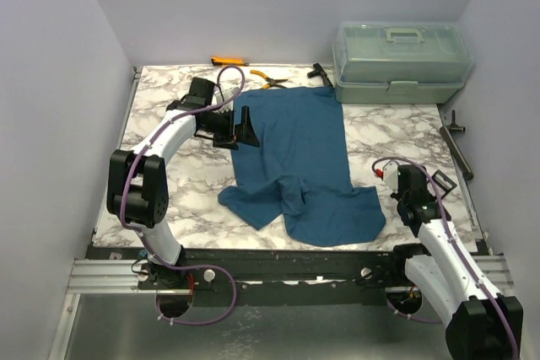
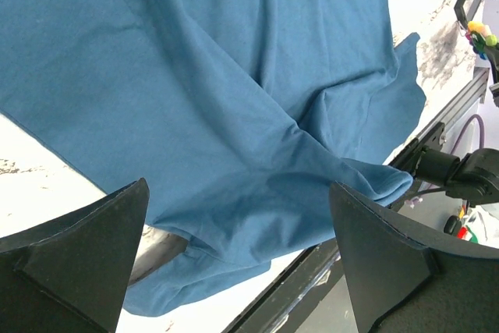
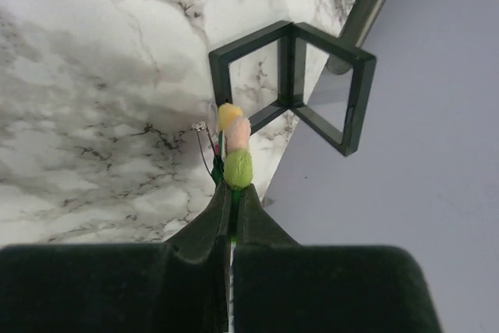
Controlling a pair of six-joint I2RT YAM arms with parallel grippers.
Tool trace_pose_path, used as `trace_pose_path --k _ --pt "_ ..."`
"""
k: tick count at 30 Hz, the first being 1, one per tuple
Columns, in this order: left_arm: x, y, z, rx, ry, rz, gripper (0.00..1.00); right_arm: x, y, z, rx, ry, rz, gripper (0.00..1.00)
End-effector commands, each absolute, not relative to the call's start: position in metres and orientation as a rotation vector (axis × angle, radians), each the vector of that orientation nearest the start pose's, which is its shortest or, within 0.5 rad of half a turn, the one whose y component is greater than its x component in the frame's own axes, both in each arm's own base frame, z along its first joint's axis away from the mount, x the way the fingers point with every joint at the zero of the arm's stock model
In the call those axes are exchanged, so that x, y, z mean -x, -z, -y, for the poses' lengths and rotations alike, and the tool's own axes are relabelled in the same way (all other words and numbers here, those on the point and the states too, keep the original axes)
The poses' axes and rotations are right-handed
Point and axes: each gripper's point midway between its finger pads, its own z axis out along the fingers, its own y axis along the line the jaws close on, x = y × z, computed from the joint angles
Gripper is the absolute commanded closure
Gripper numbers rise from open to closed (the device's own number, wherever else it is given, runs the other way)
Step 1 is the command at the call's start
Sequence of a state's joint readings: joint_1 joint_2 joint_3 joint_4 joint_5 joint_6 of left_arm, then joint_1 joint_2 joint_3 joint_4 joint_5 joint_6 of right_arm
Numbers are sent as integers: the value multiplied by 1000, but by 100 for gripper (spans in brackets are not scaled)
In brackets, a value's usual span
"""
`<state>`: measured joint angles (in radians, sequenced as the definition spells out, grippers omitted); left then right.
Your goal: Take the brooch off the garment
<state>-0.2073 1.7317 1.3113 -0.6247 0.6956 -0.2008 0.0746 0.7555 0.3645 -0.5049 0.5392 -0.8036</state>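
Teal-blue cloth of the garment lies rumpled on the marble table, while the brooch, clear of the fabric and beside its right edge, is pinched between the tightly closed jaws of the right gripper. At the garment's left edge, the left gripper hovers with jaws spread wide, holding nothing.

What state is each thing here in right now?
shirt: lying rumpled on the table
brooch: off the shirt, pinched in the right claw
right claw: shut on the brooch
left claw: open, at the shirt's edge
toolbox: lid closed
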Motion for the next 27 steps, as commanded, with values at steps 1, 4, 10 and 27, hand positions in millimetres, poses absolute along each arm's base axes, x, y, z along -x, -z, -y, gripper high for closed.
trace_pose_path --k 1,4,10,27 --pt "-345 -136 197 -297 1038 -2580 1 -215 -96 109 851 1083 -2281 99" --pt "-345 -133 196 -309 1018 -2588 1 -223 -97 109 863 1085 -2279 99" --pt "-342 -131 194 -332 1003 -2598 1 -234 -97 111 901 1123 -2241 99" --pt "-340 -133 195 -345 1007 -2593 1 -246 -84 138 940 1154 -2235 99"
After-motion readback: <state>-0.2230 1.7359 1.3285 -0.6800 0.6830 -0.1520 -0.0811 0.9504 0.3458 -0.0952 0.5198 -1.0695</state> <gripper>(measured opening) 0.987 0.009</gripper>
